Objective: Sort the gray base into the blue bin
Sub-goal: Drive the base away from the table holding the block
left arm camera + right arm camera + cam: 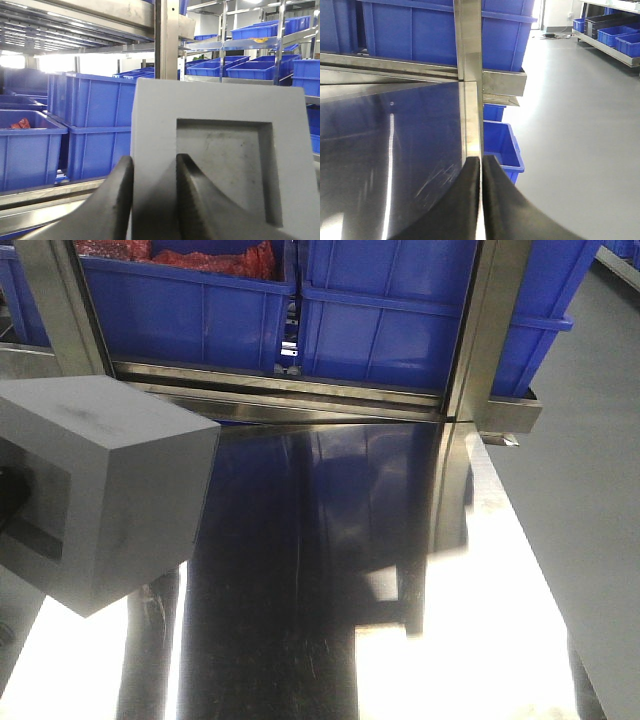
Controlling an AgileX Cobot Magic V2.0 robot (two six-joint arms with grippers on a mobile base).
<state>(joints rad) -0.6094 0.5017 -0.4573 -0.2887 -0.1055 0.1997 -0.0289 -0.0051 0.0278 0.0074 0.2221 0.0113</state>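
The gray base [110, 490] hangs in the air over the left side of the shiny steel table [320, 570], with its square recess turned to the left. In the left wrist view the gray base [220, 100] fills the lower right of the frame. My left gripper [154, 165] is shut on the base's wall, one finger outside and one inside the recess. Blue bins [390, 320] stand in a row on the shelf behind the table, the nearest being a blue bin [95, 125] ahead of the block. My right gripper [481, 161] is shut on nothing over the table's right edge.
The left bin on the shelf holds red items [215, 260]. Steel shelf posts [485, 330] rise at the table's back corners. A small blue crate [502, 145] sits low by the table's back right corner. More racks of blue bins [260, 65] stand further off.
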